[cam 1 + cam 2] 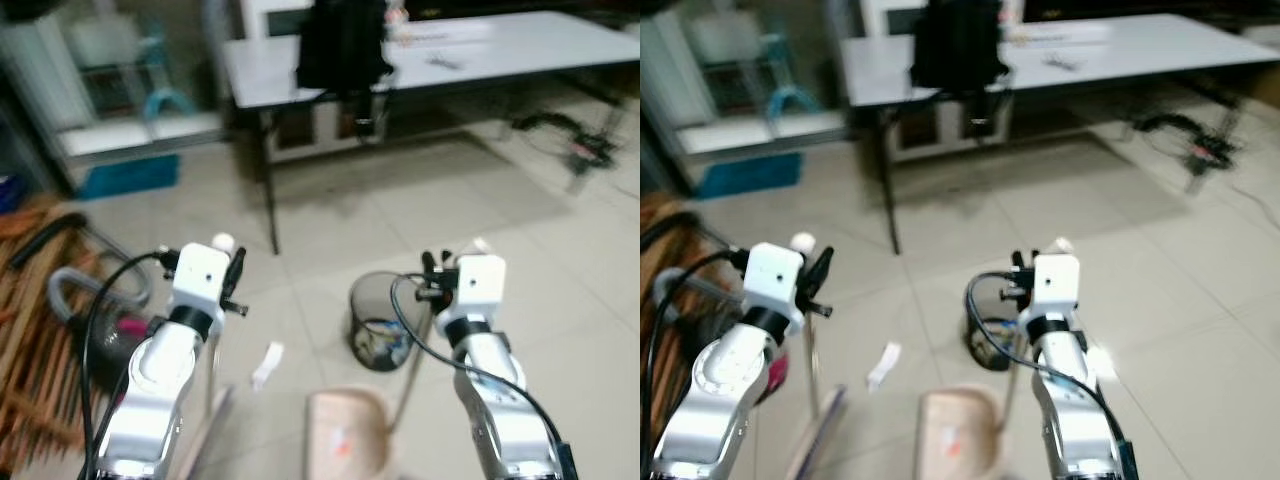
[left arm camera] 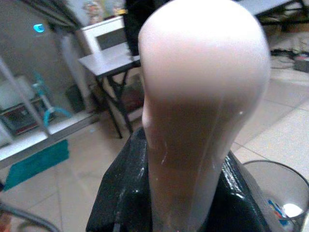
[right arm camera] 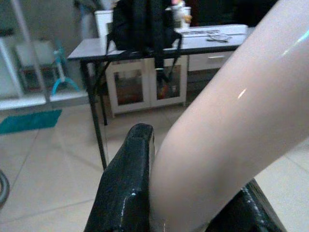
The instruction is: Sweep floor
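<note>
Left gripper [image 1: 232, 272]: lower left of the head view, black fingers clamped on the pale pink plastic broom handle [image 2: 203, 92], whose rounded tip [image 1: 223, 241] stands just above the wrist block. The handle's thin shaft drops straight down towards the blurred broom head [image 1: 205, 430] at the bottom edge.

Right gripper [image 1: 432, 272]: lower centre-right, fingers closed around a second pale pink handle [image 3: 227, 130], its end [image 1: 480, 244] poking out above the wrist. Its shaft slants down to the beige plastic dustpan [image 1: 345, 432] resting on the floor at bottom centre.

Black wire-mesh waste bin [image 1: 380, 320]: centre of frame, between the two arms, just above the dustpan, with scraps of litter inside.

White paper scrap [image 1: 266, 364]: on the cream tiled floor [image 1: 380, 210], left of the bin, near the broom shaft.

Grey table [image 1: 500, 45]: upper right, on thin black legs, black backpack [image 1: 342, 45] on its near edge.

Grey vacuum hose [image 1: 70, 290]: far left, beside brown wooden slats [image 1: 30, 350].

Teal mat [image 1: 125, 176]: upper left.
</note>
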Available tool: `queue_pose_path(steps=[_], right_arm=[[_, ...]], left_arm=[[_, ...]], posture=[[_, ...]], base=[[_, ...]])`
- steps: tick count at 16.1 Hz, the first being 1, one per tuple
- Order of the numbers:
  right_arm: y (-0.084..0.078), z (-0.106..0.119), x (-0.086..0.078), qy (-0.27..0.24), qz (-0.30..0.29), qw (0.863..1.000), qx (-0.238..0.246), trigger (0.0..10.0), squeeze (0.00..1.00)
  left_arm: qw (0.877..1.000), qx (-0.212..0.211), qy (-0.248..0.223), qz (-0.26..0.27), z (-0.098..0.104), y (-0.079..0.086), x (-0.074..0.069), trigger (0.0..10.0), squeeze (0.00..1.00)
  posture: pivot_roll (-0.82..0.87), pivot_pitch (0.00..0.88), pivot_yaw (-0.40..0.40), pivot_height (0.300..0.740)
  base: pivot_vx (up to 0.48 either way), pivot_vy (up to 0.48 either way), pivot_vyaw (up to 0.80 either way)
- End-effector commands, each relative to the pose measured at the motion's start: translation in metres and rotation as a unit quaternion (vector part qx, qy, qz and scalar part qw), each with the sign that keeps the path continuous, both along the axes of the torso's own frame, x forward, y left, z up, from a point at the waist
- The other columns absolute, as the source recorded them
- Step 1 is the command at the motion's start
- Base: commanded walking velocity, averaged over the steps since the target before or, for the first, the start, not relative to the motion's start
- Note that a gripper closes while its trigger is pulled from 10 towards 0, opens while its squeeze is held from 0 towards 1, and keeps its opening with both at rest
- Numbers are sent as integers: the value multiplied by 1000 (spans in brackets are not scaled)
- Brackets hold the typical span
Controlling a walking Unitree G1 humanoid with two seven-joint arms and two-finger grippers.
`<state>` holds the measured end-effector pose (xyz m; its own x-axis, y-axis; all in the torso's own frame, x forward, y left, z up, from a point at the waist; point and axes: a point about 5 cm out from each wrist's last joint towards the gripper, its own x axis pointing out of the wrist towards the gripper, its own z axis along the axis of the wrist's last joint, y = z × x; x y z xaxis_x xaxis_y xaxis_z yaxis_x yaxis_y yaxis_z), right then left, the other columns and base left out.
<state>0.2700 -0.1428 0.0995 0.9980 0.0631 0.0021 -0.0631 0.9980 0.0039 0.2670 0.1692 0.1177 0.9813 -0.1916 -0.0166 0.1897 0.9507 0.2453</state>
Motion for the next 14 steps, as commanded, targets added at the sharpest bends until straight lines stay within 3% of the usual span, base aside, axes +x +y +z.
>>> queue_pose_path(steps=[1, 14], right_arm=[[-3, 4, 0, -12, -6, 1000, -2, 10000, 0], [-8, 4, 1, -7, -11, 1000, -14, 10000, 0]], left_arm=[[1000, 2, -13, -7, 6, -3, 3, 10000, 0], [1000, -4, -16, 5, 3, -4, 7, 10000, 0]], posture=[[-76, 0, 81, 740], [-92, 0, 46, 740]], base=[[0, 364, -575], [0, 365, -574]])
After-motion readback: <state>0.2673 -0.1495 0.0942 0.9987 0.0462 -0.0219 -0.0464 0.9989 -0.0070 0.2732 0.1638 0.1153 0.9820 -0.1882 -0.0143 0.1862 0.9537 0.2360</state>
